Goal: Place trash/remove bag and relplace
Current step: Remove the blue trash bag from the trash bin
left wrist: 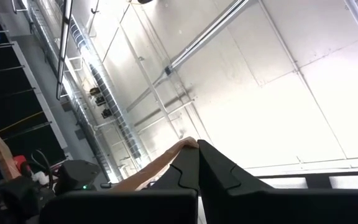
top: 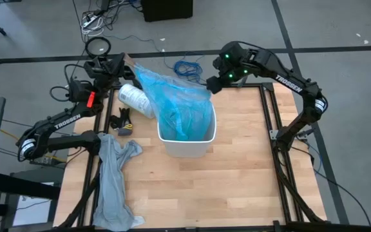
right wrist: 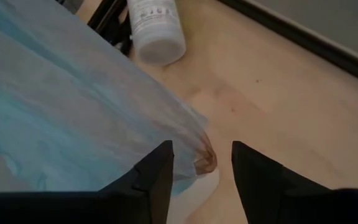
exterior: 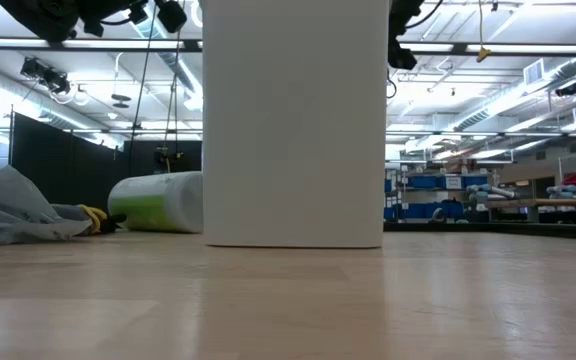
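Two grippers — left gripper clenched on bag corner; right gripper released, bag edge between.

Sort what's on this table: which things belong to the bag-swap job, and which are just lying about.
Job:
- blue bag, half out of the bin
- white bin
- grey liner, limp at the table's left edge
- left end effector, shut on the bag
- right end effector, open at the bag's edge

Lying about:
- white roll
- black-and-yellow item
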